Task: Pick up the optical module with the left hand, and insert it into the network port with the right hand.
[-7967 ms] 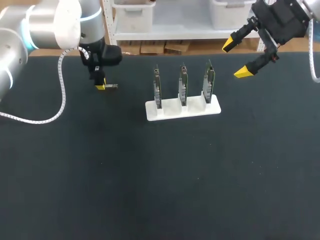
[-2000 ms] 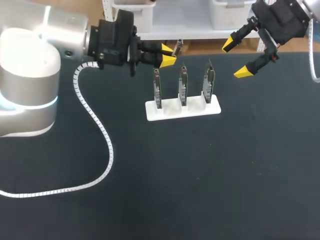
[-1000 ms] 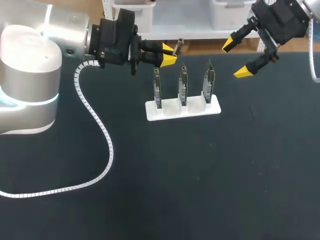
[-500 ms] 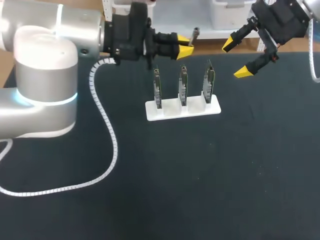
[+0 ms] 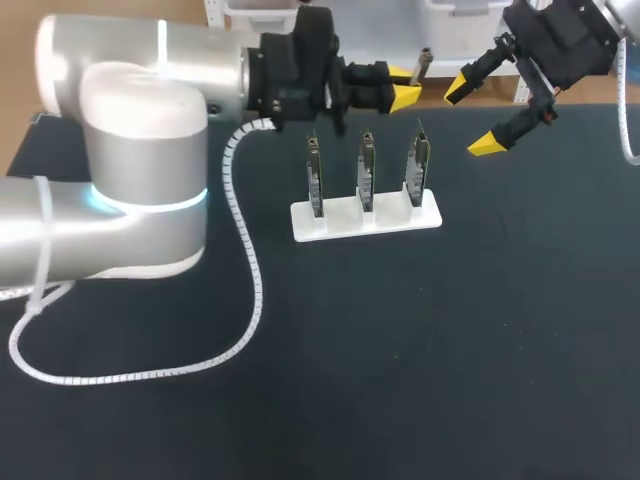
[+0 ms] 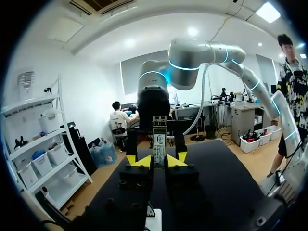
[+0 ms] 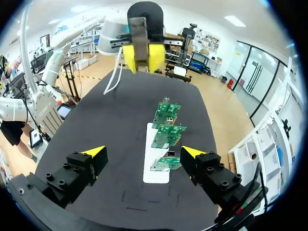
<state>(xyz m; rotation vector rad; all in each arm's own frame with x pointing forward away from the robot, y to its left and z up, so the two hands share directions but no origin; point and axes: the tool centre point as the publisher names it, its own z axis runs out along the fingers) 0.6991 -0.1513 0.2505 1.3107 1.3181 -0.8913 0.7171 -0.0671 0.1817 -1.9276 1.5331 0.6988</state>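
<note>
- The black counter [image 5: 400, 380] carries a holder with boards near its far side; a loop of the left arm's white spiral cable [image 5: 245, 290] lies on it at the left.
- The left arm [image 5: 140, 150], silver with a black wrist, comes in from the left and reaches past the middle, level over the far part of the counter, behind and above the boards.
- The right arm [image 5: 560, 40] hangs over the far right corner of the counter, its black wrist angled toward the middle.
- The right gripper [image 5: 473, 117] stands wide open with nothing between its yellow tips; in its own wrist view [image 7: 143, 152] the holder lies ahead of it and below.
- The left gripper [image 5: 404, 85] points sideways toward the right gripper, its two yellow fingertips pressed on the optical module from both sides, as its wrist view [image 6: 157, 160] shows.
- The white holder [image 5: 366, 218] rests flat on the counter, under and just nearer than the left gripper.
- Three green circuit boards [image 5: 366, 172] stand upright in the holder, side by side and apart from each other.
- The optical module [image 5: 424, 62], a slim metal bar, sticks out beyond the left gripper's tips in mid-air, above the boards and near the right gripper's upper fingertip without touching it; the right wrist view shows it [image 7: 139, 33] lengthwise, straight ahead.
</note>
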